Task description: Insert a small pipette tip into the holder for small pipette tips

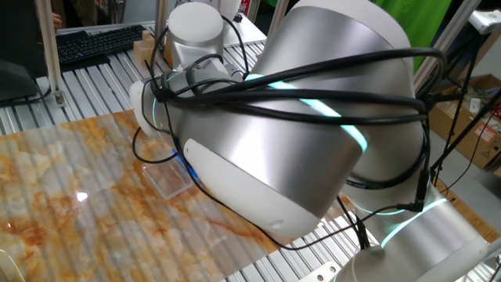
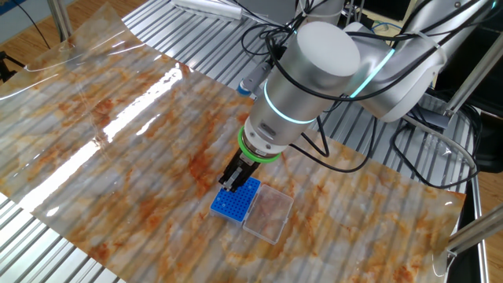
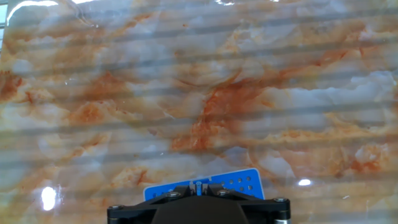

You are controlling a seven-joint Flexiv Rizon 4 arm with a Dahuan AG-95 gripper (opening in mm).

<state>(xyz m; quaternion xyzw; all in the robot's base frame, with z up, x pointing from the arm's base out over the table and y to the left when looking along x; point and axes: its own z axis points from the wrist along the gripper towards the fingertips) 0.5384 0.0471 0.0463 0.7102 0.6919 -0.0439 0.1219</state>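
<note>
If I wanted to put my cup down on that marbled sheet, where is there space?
The wide marbled sheet left of the blue rack lies bare to its edges. It is crowded where the gripper hangs over the rack, with the clear tray right beside it.

The bench (image 2: pixel 118 251) is a ribbed metal surface of parallel slats, covered across most of its middle by a glossy, orange-and-white marbled plastic sheet (image 2: pixel 118 141). Low and centre in the other fixed view, a small bright blue rectangular rack with a grid of tiny holes (image 2: pixel 235 202) lies on the sheet, touching a clear, colourless rectangular plastic tray (image 2: pixel 269 213) on its right.
</note>
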